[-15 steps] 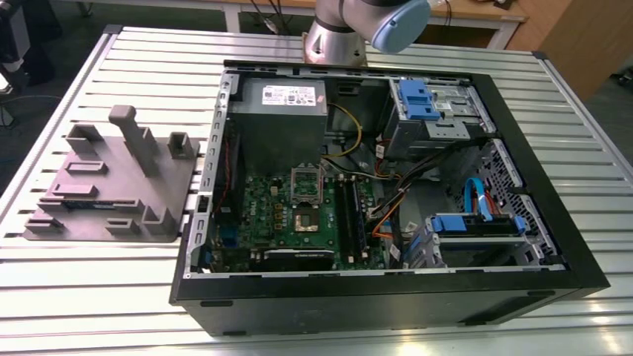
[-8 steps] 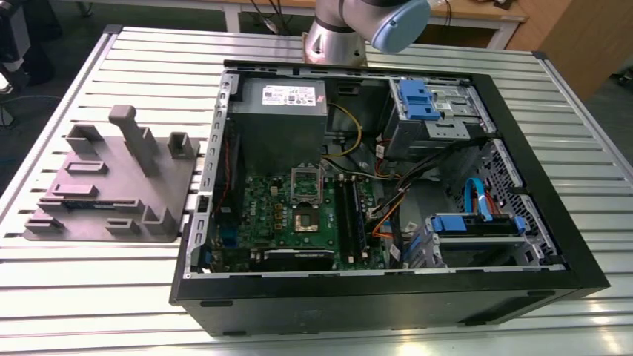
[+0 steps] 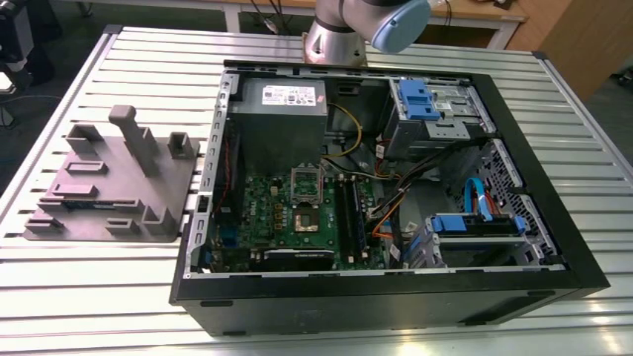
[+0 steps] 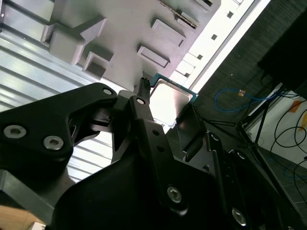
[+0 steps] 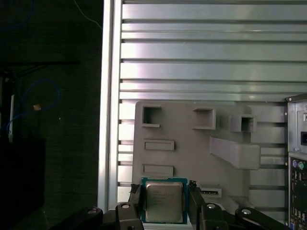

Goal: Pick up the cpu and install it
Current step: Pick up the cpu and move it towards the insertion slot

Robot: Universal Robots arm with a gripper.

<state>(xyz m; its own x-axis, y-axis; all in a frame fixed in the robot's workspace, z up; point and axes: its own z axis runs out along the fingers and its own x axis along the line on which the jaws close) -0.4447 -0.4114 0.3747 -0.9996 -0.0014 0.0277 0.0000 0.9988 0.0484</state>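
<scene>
Grip check, logged from the remote station. In the first wrist view the gripper (image 5: 164, 207) is pinching the cpu (image 5: 164, 201) by two opposite edges, with its fingers (image 5: 135, 205) pressing one on each side and the metal top facing the camera. The chip is hanging clear of everything, well above the grey tray (image 5: 192, 139) and the slatted table (image 5: 201, 48) beyond it.

Handling: I am judging the chip light, thin and stiff. The polished lid is probably slippery and the underside likely delicate. The edge hold is suiting it, though little rim is sitting under the pads.

Containers:
- The tray is carrying upright blocks and shallow recesses, and those I am seeing from the wrist look vacant except for one holding a thin strip. In the exterior view a dark strip (image 3: 74, 197) is lying in one slot. I cannot tell what it is.
- The open computer case (image 3: 376, 308) is lying on its side just beside the tray. It is holding a motherboard (image 3: 265, 222), a power supply (image 3: 282, 111), blue drive cages (image 3: 425, 100) and loose cables.
- The socket (image 3: 307, 220) is showing its frame lifted and appears unoccupied.
</scene>
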